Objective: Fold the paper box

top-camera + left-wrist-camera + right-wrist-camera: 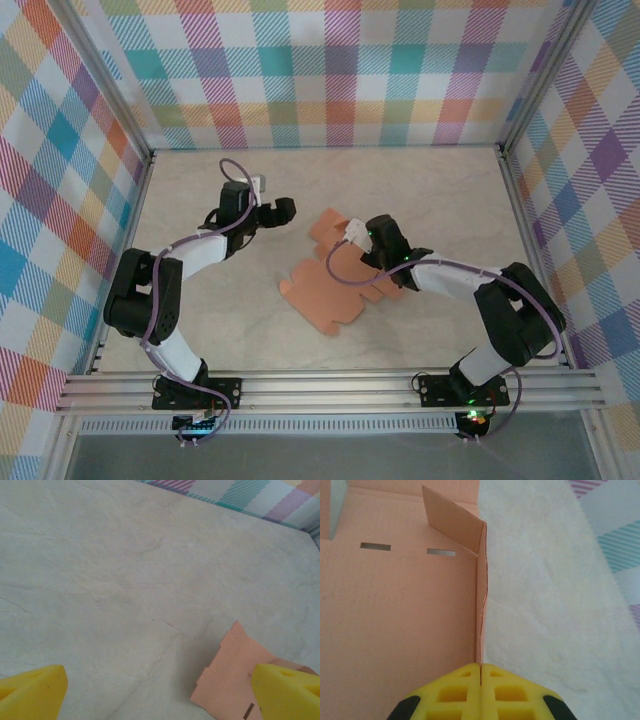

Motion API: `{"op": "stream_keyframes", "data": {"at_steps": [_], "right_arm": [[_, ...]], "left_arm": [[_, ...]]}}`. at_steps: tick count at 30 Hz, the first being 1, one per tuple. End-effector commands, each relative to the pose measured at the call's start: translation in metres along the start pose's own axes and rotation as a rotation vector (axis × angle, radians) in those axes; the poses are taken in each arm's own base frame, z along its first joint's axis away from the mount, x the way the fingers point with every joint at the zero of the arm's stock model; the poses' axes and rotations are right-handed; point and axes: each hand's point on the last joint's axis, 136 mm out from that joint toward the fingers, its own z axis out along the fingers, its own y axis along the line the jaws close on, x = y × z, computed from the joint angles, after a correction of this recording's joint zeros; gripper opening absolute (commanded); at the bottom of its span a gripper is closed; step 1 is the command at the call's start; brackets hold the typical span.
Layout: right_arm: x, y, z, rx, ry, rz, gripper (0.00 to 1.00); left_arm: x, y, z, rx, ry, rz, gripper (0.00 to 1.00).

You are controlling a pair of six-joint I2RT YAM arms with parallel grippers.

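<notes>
The paper box (320,300) lies near the middle of the top view, still mostly a flat cut-out sheet on the worktop (420,190). The right fingers (462,692) are pressed together at the sheet's right edge. A thin side flap (481,595) stands upright and runs straight into the seam between them, so they look clamped on it. A small corner tab (452,517), upper middle of the right wrist view, leans inward. The left fingers (32,690) are spread wide over bare worktop and hold nothing, with a corner of the sheet by the lower-right finger. The folding looks barely begun: one wall is up, and the other walls and tabs are left.
</notes>
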Motion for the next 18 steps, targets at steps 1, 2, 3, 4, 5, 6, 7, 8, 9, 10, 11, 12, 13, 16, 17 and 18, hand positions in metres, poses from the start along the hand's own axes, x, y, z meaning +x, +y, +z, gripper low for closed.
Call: {"op": "stream_keyframes", "data": {"at_steps": [1, 2, 3, 4, 5, 6, 7, 8, 9, 10, 11, 12, 13, 16, 17, 18], "right_arm": [[-0.008, -0.023, -0.010, 0.172, -0.006, -0.068, 0.00], [-0.009, -0.022, -0.011, 0.181, -0.011, -0.076, 0.00], [-0.010, -0.023, -0.013, 0.195, -0.015, -0.076, 0.00], [-0.013, -0.025, -0.015, 0.210, -0.022, -0.079, 0.00], [-0.014, -0.029, -0.017, 0.230, -0.027, -0.081, 0.00], [-0.018, -0.033, -0.019, 0.255, -0.034, -0.085, 0.00], [-0.020, -0.038, -0.021, 0.278, -0.034, -0.087, 0.00], [-0.022, -0.043, -0.023, 0.308, -0.036, -0.077, 0.00], [-0.023, -0.045, -0.025, 0.307, -0.034, -0.066, 0.00], [-0.024, -0.046, -0.025, 0.302, -0.027, -0.065, 0.00], [-0.026, -0.046, -0.024, 0.300, -0.026, -0.073, 0.00], [-0.027, -0.049, -0.024, 0.320, -0.017, -0.074, 0.00], [-0.028, -0.053, -0.024, 0.345, -0.012, -0.074, 0.00], [-0.029, -0.058, -0.023, 0.374, 0.042, -0.064, 0.00], [-0.028, -0.063, -0.023, 0.407, 0.062, -0.036, 0.00], [-0.026, -0.065, -0.023, 0.422, 0.096, -0.032, 0.00]], "left_arm": [[0.006, 0.016, 0.005, -0.025, 0.020, -0.049, 0.95], [0.006, 0.017, 0.007, -0.027, 0.019, -0.049, 0.95], [0.006, 0.019, 0.008, -0.030, 0.022, -0.051, 0.96], [0.007, 0.021, 0.009, -0.033, 0.025, -0.052, 0.96], [0.007, 0.023, 0.009, -0.036, 0.024, -0.054, 0.96], [0.007, 0.025, 0.009, -0.039, 0.024, -0.058, 0.96], [0.007, 0.027, 0.009, -0.042, 0.022, -0.060, 0.97], [0.006, 0.029, 0.009, -0.045, 0.020, -0.062, 0.97], [0.005, 0.031, 0.009, -0.047, 0.017, -0.065, 0.97], [0.005, 0.032, 0.009, -0.047, 0.020, -0.066, 0.97], [0.005, 0.033, 0.009, -0.046, 0.020, -0.068, 0.97], [0.005, 0.033, 0.009, -0.044, 0.019, -0.071, 0.97], [0.004, 0.034, 0.009, -0.043, 0.015, -0.072, 0.97], [0.006, 0.034, 0.010, -0.039, 0.018, -0.075, 0.98], [0.007, 0.035, 0.010, -0.040, 0.020, -0.074, 0.98], [0.008, 0.035, 0.010, -0.042, 0.021, -0.074, 0.98]]}}
